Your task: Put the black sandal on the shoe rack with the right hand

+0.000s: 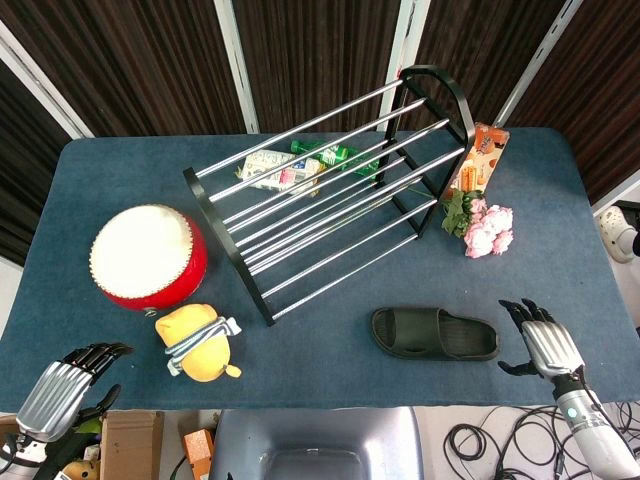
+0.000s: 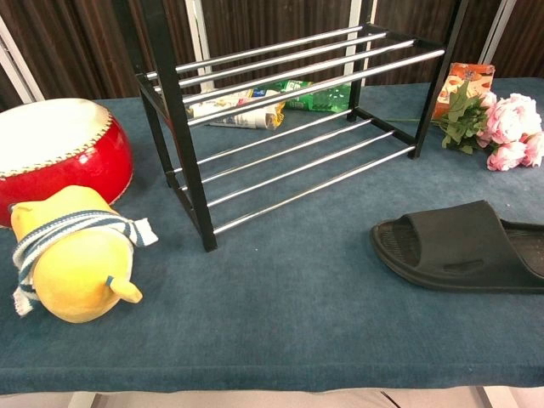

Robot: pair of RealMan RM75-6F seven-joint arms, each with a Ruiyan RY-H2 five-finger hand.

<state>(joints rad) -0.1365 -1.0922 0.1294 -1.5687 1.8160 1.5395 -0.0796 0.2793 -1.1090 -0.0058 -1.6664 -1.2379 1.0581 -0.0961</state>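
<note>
1. Black sandal (image 1: 435, 334) is lying flat on the worktop (image 1: 330, 385), near and right of the shoe rack (image 1: 330, 180).
2. Right robot hand (image 1: 540, 340) is hovering empty, fingers spread, right of the sandal.
3. Left robot hand (image 1: 65, 385) is hovering empty at the near-left edge.

**Robot test bench in curtained lab, dressed w/ household props**

A staged lab setup, not a home: a table (image 1: 80, 200) under blue felt-like cloth stands before dark pleated curtains (image 1: 320, 50) hung w/ white rails. Cables (image 1: 500, 440) coil on the floor at the front edge, beside a grey plastic bin. Mismatched props share the top: shoe rack (image 1: 330, 180), red drum (image 1: 148, 255), yellow plush toy (image 1: 200, 342), fake pink flowers (image 1: 488, 230), snack packets (image 1: 478, 158).
</note>
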